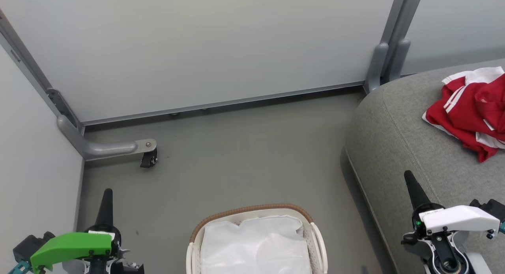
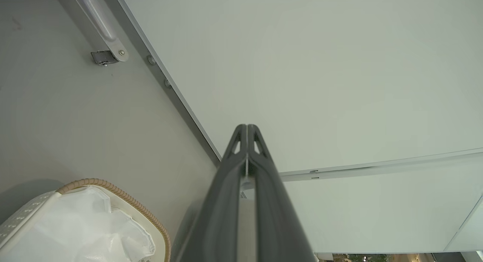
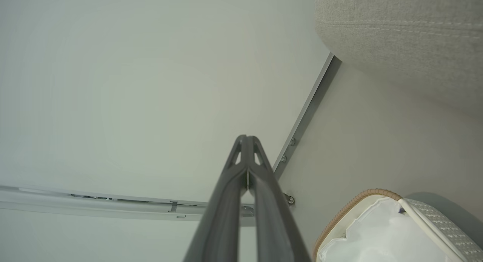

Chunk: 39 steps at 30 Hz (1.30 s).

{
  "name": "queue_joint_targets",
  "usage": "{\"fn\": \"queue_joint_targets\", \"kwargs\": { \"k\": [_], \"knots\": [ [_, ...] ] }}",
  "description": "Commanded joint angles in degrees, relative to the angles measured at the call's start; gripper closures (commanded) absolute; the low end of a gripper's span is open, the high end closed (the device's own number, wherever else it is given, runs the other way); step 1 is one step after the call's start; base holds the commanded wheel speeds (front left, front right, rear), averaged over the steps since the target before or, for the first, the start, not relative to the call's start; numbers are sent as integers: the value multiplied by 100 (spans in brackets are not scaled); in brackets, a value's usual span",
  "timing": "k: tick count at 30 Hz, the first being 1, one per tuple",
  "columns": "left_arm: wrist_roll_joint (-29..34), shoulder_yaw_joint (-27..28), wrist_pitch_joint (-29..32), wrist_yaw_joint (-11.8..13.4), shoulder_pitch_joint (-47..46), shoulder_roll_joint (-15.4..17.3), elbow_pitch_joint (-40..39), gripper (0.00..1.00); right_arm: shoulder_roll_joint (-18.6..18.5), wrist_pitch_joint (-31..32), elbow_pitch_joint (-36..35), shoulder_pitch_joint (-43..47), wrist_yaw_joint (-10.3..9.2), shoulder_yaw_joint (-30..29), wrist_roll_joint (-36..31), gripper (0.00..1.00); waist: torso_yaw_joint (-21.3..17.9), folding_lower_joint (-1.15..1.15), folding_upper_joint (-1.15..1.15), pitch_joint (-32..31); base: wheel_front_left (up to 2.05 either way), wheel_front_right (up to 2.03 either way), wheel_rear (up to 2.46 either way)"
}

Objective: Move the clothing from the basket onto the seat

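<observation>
One red-and-white clothing heap (image 1: 469, 112) lies on one grey sofa (image 1: 394, 147) | one laundry basket (image 1: 252, 209) on the floor (image 1: 244, 155) holds one white sheet (image 1: 256, 242) | left gripper (image 1: 107, 195), right gripper (image 1: 408, 178): both closed, empty

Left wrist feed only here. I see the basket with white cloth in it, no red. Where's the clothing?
Observer: The red clothing lies crumpled on the grey seat, upper right of the head view.
Operator: Seat versus basket?
Observer: The basket stands on the floor to the seat's left in that view, apart from it.
Operator: Right end effector?
Observer: The right end effector is shut and holds nothing.
</observation>
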Motion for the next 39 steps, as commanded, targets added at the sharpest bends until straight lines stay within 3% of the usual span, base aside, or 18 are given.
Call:
{"fn": "queue_joint_targets", "kwargs": {
  "k": [1, 39],
  "knots": [
    [-140, 34, 23, -15, -115, 41, -49, 100, -34, 40, -73, 16, -2, -27, 141, 100, 1, 0, 0, -1, 0, 0, 0],
    [-1661, 103, 441, -22, -265, 47, -196, 100, -44, 448, -249, 68, -3, -229, 1719, 100, 24, 0, 0, -33, 0, 0, 0]
  ]
}}
